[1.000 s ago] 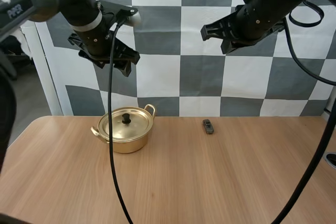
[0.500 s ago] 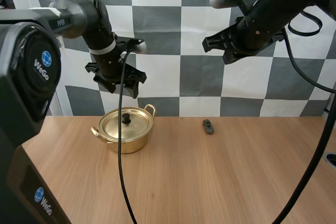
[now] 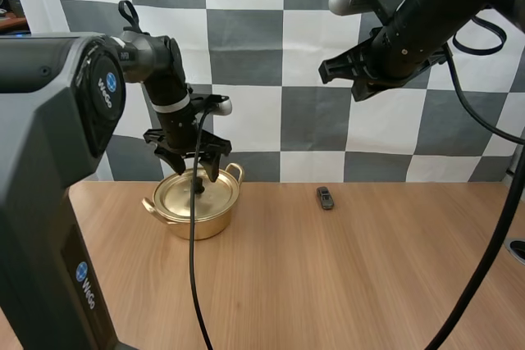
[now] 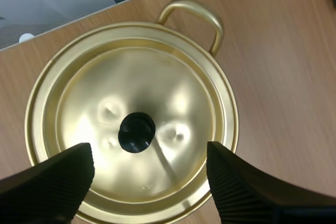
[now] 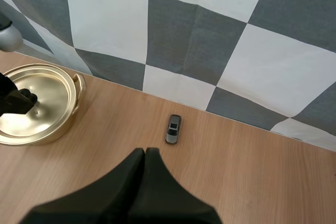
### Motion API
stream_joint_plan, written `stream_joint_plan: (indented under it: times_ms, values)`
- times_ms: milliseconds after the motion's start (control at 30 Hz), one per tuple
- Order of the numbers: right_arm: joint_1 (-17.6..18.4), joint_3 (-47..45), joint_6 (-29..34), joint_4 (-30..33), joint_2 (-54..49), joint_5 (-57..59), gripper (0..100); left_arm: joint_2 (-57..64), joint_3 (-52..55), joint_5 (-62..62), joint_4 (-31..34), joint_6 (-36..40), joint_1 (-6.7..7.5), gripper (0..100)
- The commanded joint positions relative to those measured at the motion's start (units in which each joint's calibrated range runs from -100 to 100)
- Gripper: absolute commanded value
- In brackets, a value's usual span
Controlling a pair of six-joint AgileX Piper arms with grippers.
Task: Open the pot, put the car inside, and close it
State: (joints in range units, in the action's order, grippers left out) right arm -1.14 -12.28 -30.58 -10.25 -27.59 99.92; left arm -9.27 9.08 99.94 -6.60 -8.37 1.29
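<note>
One wooden table (image 3: 344,284) carries everything. Gold pot (image 3: 197,217) with two loop handles sits at left rear. Its lid (image 4: 173,87) is on, shiny and faintly dimpled around a black knob (image 4: 136,132). Left gripper (image 4: 149,154) hovers just over the lid, fingers spread wide on either side of the knob, gripping nothing. Right gripper (image 5: 145,154) hangs high, fingers pressed together, empty. Small grey car (image 5: 173,128) rests on the wood to the right of the pot, well apart from it.
</note>
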Motion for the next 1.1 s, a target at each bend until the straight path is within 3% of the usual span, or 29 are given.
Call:
stream_joint_plan:
  times_ms: [0, 733, 1067]
  values:
    - [0.0, 0.0, 0.0, 0.0, 0.0, 0.1, 0, -0.4, 0.9, 0.1, 0.1, 0.0, 0.02, 100]
    - [0.0, 0.0, 0.0, -0.6, 0.0, 0.1, 0, -1.4, 2.5, -15.6, 1.3, -0.1, 0.02, 100]
    - [0.0, 0.0, 0.2, -0.6, 0.0, 0.1, 0, -4.7, 2.5, -13.5, 1.3, -0.4, 0.02, 100]
